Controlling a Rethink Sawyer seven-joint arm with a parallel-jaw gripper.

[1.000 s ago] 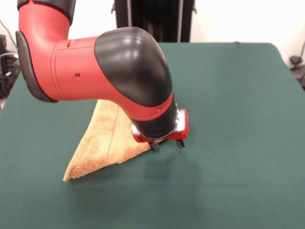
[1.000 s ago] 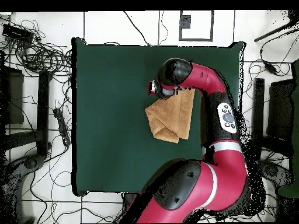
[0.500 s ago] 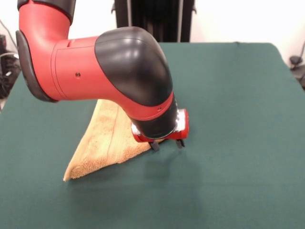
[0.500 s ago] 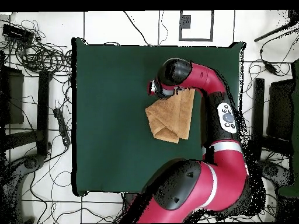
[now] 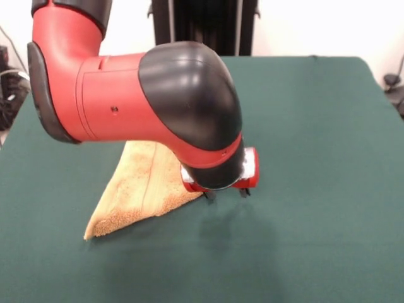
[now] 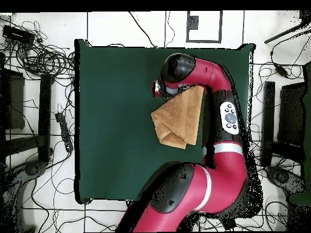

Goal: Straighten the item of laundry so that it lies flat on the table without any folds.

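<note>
The item of laundry (image 5: 136, 189) is a golden-orange towel lying folded into a rough triangle on the green table (image 5: 315, 158). Its upper part is hidden behind the arm in the front view. In the overhead view the towel (image 6: 179, 118) shows a fold running across it, with one flap laid over the rest. My gripper (image 5: 225, 194) hovers low just beside the towel's corner nearest it, its two black fingertips (image 5: 208, 196) apart with nothing between them. From above, the gripper (image 6: 157, 89) sits at the towel's top left corner.
The arm's bulky elbow (image 5: 189, 107) blocks much of the table's left middle in the front view. Cables (image 6: 42, 54) and dark stands (image 6: 24, 109) lie on the floor around the table. A black stand (image 5: 208, 25) rises behind the far edge.
The arm has shifted slightly right and toward the front camera, with the gripper still close to the towel's corner. The towel has not moved.
</note>
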